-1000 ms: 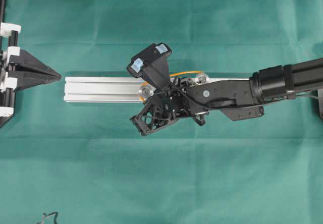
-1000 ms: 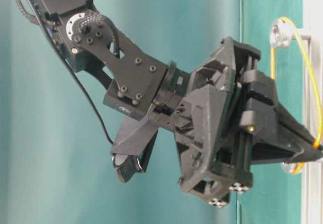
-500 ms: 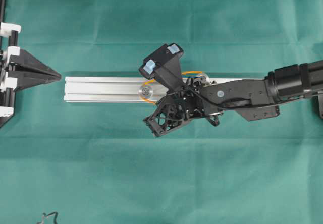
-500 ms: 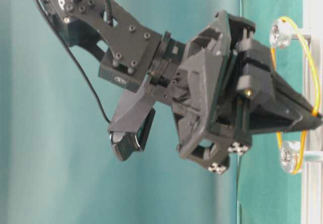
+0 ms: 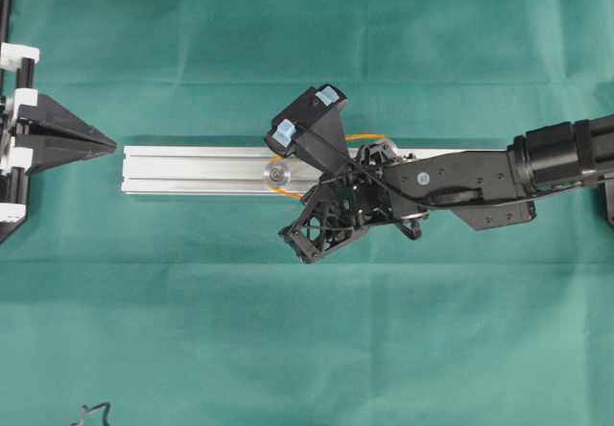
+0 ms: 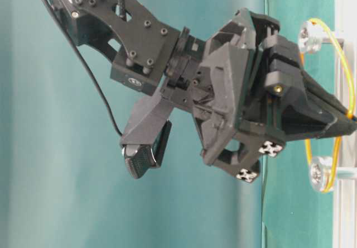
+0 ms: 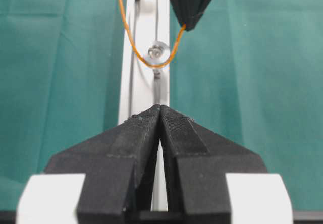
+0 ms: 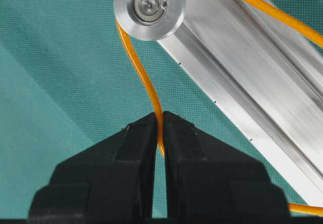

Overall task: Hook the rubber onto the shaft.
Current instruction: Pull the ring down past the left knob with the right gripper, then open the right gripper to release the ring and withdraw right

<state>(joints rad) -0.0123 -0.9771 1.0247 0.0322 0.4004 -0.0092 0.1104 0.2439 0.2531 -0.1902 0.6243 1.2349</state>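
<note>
- Overhead exterior: grooved, silvery aluminium rail point(image 5: 192, 172) lay lengthwise across the green cloth-covered table point(image 5: 307, 330). The black right gripper point(image 5: 321, 178) sat over the rail's middle, just right of the small round metal pulley on its shaft point(image 5: 276, 172). The thin orange rubber band point(image 5: 363, 139) ran along the rail to a second metal pulley point(image 5: 386, 148). The black left gripper point(image 5: 101, 144) waited well apart, off the rail's left end; the right arm was far nearer.
- Table-level exterior: the right gripper's point(image 6: 348, 126) tapered, matte fingertips pinched the rubber band point(image 6: 340, 63), which looked looped around both pulleys, the nearer point(image 6: 319, 173) just beside the tip.
- Left wrist: the left gripper's point(image 7: 160, 109) ribbed fingers were together, holding nothing, pointing along the rail point(image 7: 164, 90) at the pulley point(image 7: 156, 52).
- Right wrist: the right gripper's point(image 8: 159, 119) jaws were clamped on the smooth band point(image 8: 141, 72), which curved from them up around the flanged pulley point(image 8: 149, 3). Letting go seemed the next call.
</note>
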